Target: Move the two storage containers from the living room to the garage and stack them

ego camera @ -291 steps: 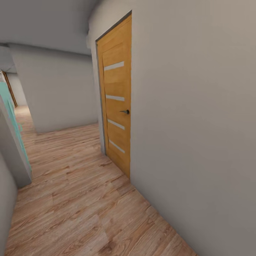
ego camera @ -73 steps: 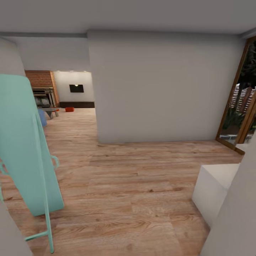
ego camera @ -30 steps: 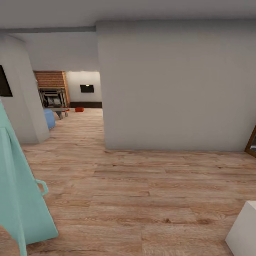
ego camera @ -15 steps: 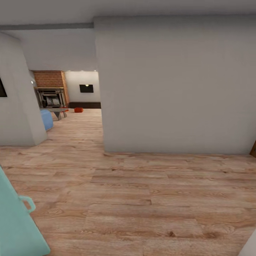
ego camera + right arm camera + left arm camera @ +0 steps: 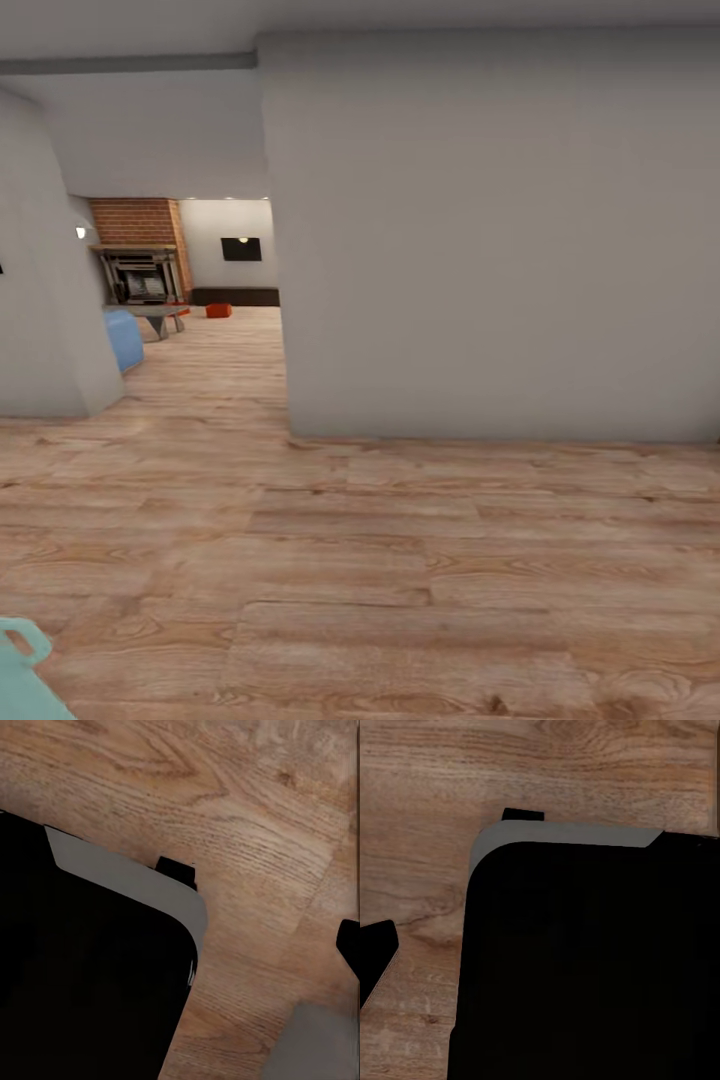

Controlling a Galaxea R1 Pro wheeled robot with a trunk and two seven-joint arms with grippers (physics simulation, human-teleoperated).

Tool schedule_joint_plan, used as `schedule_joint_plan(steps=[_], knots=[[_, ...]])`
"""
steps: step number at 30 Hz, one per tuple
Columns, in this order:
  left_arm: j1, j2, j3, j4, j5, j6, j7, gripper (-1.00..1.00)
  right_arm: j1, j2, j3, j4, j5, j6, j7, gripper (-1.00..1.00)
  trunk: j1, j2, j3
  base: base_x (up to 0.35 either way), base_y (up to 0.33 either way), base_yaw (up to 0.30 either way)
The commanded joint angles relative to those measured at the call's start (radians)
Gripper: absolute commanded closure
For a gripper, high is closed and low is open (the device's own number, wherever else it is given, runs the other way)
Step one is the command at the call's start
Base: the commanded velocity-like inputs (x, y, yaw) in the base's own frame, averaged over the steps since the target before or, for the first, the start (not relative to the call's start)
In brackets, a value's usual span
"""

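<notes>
Wood-plank flooring (image 5: 380,560) stretches before you in the head view, a broad grey wall (image 5: 490,240) filling the centre and right of the frame. At left centre, an opening shows the living room (image 5: 190,290): brick fireplace (image 5: 140,255), wall TV (image 5: 241,249), blue sofa (image 5: 124,337). One orange-red storage container (image 5: 218,311) sits far off on that floor, before the dark low cabinet (image 5: 235,296). Both wrist views show planks and the robot's dark base (image 5: 585,967); you cannot tell how either pincer stands.

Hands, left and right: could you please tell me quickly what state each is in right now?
Left hand: cannot be told.
Right hand: cannot be told.
</notes>
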Motion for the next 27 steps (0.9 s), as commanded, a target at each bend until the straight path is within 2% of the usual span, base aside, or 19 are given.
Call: schedule_joint_plan(steps=[1,27], knots=[[0.0,0.0,0.0,0.0,0.009,-0.002,-0.001,-1.0,-0.001,0.0,0.008,0.002,-0.008,-0.004,0.0,-1.0,0.001,0.0,-0.001,0.323,0.0,0.0],[0.0,-0.002,-0.001,0.0,0.008,-0.002,-0.001,-1.0,-0.001,0.0,0.009,0.002,-0.01,-0.005,0.0,-1.0,0.001,0.0,-0.001,0.323,0.0,0.0]])
